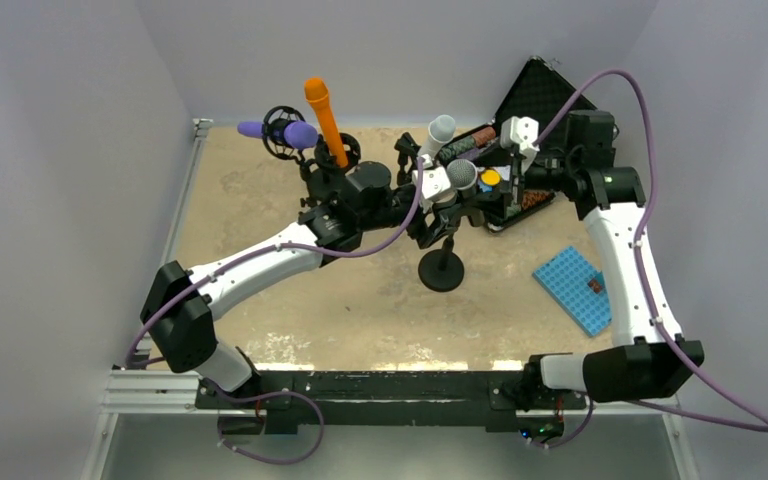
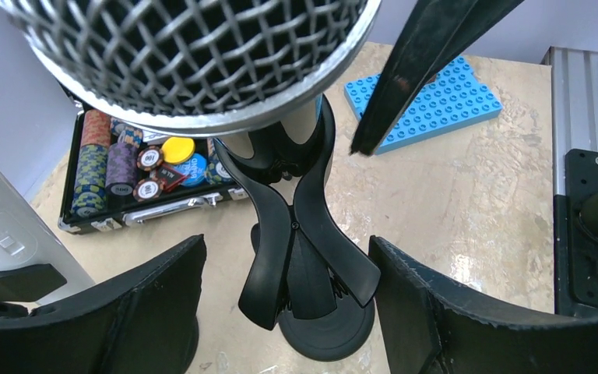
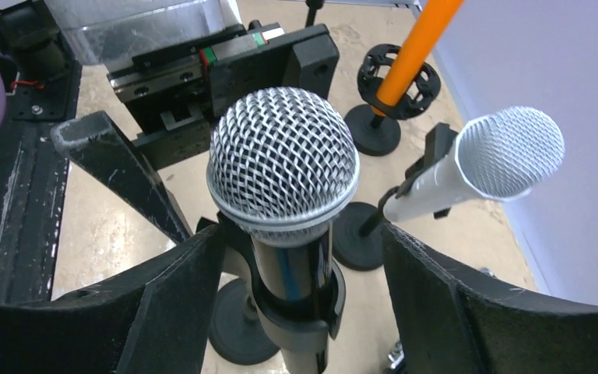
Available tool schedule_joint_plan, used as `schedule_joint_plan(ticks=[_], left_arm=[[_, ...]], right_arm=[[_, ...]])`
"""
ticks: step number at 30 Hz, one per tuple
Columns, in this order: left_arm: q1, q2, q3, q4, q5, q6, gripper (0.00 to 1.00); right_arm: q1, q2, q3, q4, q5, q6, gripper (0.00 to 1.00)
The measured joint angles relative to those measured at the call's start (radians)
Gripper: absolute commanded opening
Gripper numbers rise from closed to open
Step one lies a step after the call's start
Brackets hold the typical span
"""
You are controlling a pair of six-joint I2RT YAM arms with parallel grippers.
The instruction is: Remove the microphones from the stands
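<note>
The microphone [image 1: 461, 174] has a silver mesh head and a silvery body, and it sits upright in the black spring clip of its stand [image 1: 441, 272]. My right gripper [image 3: 302, 234] is open. Its fingers flank the microphone [image 3: 284, 164] body just below the head and above the clip [image 3: 311, 308], without touching it. My left gripper [image 2: 284, 257] is also open, straddling the clip's two squeeze handles [image 2: 304, 234]. Its right-hand finger [image 2: 436, 312] is up against one handle; the other finger stands apart. The round stand base [image 2: 335, 335] lies below. In the top view both grippers [image 1: 430, 222] [image 1: 480, 190] meet at the stand.
Behind the stand are an orange microphone [image 1: 325, 120], a purple one [image 1: 280, 130] in a shock mount, and a second silver one [image 3: 483, 160]. An open case of poker chips [image 2: 124, 179] lies at the back right. A blue studded plate [image 1: 573, 288] lies on the right.
</note>
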State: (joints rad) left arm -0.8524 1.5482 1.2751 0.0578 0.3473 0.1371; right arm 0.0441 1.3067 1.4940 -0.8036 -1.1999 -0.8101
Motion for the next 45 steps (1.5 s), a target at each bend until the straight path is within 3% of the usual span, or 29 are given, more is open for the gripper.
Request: schedule_joint_plan(ticks=[12,14,15,16,22,33,35,37,38,45], left_arm=[[-0.001,0.0,0.0,0.002,-0.005,-0.014,0.74],[0.0,0.0,0.0,0.004,-0.006,-0.015,0.74],[0.002,0.0,0.0,0.005,-0.006,-0.015,0.74],[0.002,0.0,0.0,0.006,-0.008,-0.015,0.74],[0.003,0.0,0.0,0.009,-0.006,-0.021,0.72],[0.014,0.0,0.0,0.006,0.056,-0.04,0.43],[0.014,0.002,0.0,0.006,0.063,-0.04,0.34],[0.015,0.003,0.002,0.005,0.073,-0.04,0.08],[0.016,0.004,0.004,0.004,0.08,-0.04,0.0],[0.027,0.007,0.006,0.003,0.112,-0.039,0.0]], right_arm=[[0.058,0.037,0.007,0.03,0.001,0.024,0.45],[0.06,0.039,0.007,0.031,0.0,0.024,0.27],[0.06,0.042,0.007,0.034,0.002,0.021,0.04],[0.061,0.043,0.007,0.039,0.002,0.018,0.0],[0.061,0.044,0.007,0.058,0.006,0.043,0.0],[0.061,-0.024,-0.062,0.145,0.057,0.127,0.0],[0.061,-0.027,-0.066,0.148,0.058,0.132,0.0],[0.061,-0.028,-0.07,0.154,0.058,0.137,0.0],[0.061,-0.029,-0.07,0.155,0.059,0.138,0.0],[0.061,-0.033,-0.076,0.164,0.065,0.149,0.0]])
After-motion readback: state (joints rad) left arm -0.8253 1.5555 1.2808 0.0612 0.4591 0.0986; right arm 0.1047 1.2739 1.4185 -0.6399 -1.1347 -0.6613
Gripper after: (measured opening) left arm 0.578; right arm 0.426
